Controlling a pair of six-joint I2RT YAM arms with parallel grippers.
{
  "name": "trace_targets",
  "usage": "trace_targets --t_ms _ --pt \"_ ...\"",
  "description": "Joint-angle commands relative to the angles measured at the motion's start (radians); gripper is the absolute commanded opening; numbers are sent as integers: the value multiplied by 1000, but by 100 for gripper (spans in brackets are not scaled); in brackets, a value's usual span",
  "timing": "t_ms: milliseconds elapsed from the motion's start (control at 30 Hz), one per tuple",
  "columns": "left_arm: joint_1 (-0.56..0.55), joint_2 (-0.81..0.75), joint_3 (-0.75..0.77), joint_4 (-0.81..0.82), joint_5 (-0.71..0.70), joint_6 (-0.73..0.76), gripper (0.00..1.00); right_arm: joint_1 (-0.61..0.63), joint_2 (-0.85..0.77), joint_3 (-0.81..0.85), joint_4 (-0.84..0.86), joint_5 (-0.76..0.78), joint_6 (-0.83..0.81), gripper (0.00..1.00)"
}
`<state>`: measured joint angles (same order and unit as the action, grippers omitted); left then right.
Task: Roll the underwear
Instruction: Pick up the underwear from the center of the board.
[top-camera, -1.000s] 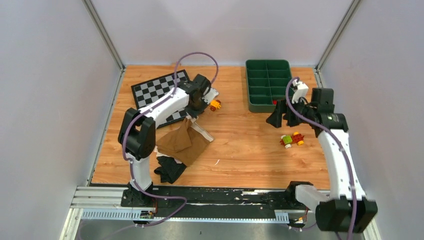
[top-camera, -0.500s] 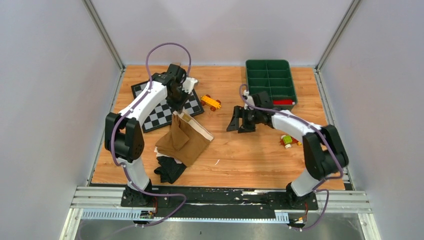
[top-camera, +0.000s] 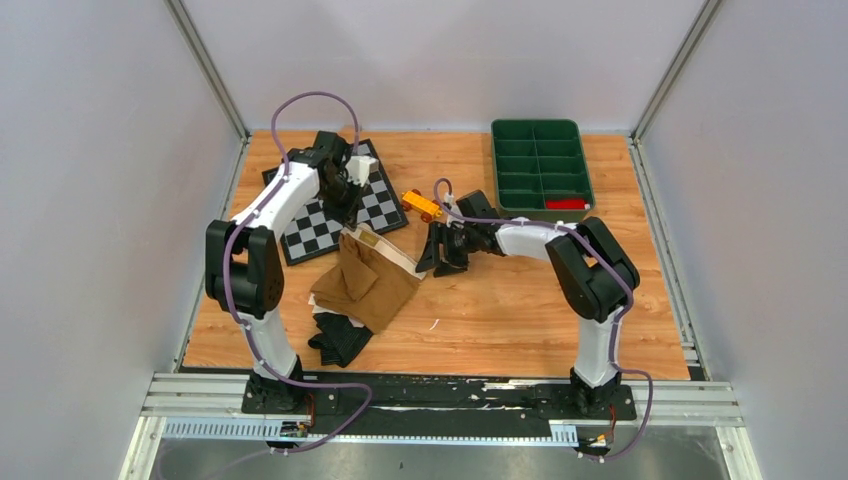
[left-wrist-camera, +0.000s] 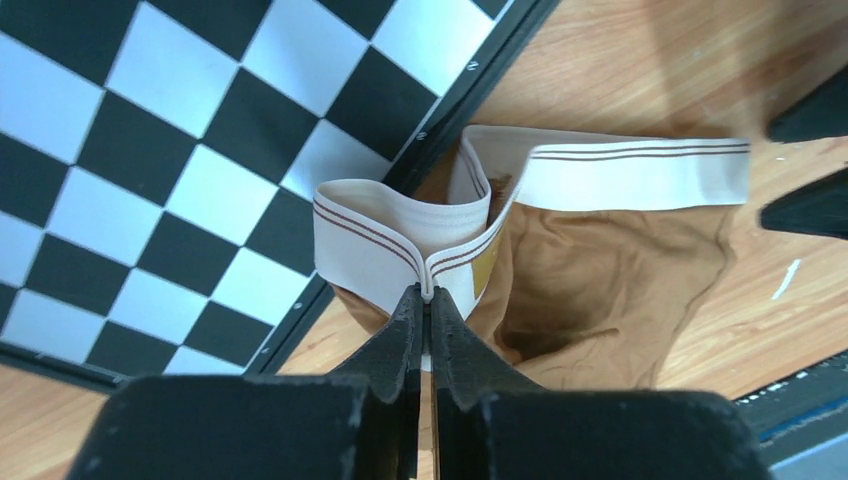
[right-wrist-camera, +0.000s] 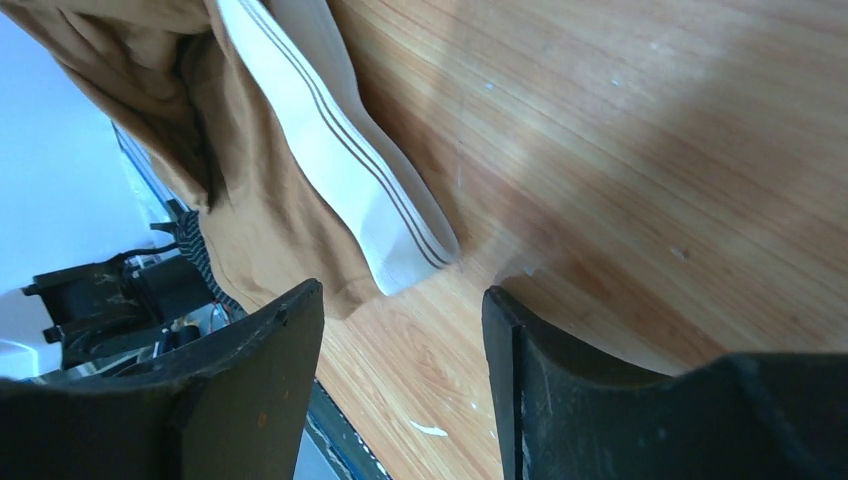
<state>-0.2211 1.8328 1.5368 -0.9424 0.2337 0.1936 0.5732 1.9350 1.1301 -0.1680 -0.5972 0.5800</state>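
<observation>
Now left gripper (left-wrist-camera: 428, 292) clamped on tan underwear (top-camera: 365, 285), right gripper (right-wrist-camera: 402, 292) — jaws apart, empty — swung close beside it

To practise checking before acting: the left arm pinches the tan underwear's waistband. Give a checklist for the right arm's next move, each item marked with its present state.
1. Left gripper shut on the cream waistband: ok.
2. Right gripper open, nothing between its fingers: ok.
3. Waistband's free end lies on the table ahead of the right gripper: ok.
4. Tan underwear flat for rolling: not ok, bunched.
5. Black underwear apart from the tan one: not ok, they touch.
</observation>
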Motion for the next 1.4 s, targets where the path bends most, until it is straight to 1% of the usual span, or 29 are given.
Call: trace_targets --t_ms 0,167,400,467,533,633,700,833,933,967,1033,1133,1233,1300,1367 --pt "-3 3 -20 24 115 -40 7 27 50 35 81 -29 80 58" --pt "-3 -3 -41 44 104 -39 8 38 90 42 74 -20 124 51" --pt "-3 -3 -43 47 119 -47 8 43 71 32 -40 5 197 47" --pt "-3 -3 -35 45 126 -52 8 46 52 19 -77 16 224 49" --pt "-3 -3 -23 39 130 -53 8 51 40 -11 -69 9 267 52" --pt "-3 0 -4 31 131 -51 8 55 60 -24 -16 -21 310 66" --pt "-3 4 2 26 133 -49 7 53 98 7 -5 -20 288 65" --pt "-3 8 -6 22 132 -44 7 48 151 70 16 -23 266 55" --pt "-3 4 -19 21 135 -31 7 46 151 107 -31 14 231 53" --pt "-3 3 -21 20 137 -26 7 42 147 110 -41 21 221 50" --pt "-3 0 -21 19 134 -21 7 27 133 105 -51 28 197 37" --pt "-3 2 -19 22 130 -18 7 16 103 98 -89 74 132 23" --pt "-2 10 -11 27 130 -18 7 14 78 98 -108 119 35 1" --pt "-3 13 -3 32 127 -18 5 15 63 119 -118 163 -69 0" --pt "-3 12 13 29 129 -17 5 10 30 145 -144 212 -223 0"
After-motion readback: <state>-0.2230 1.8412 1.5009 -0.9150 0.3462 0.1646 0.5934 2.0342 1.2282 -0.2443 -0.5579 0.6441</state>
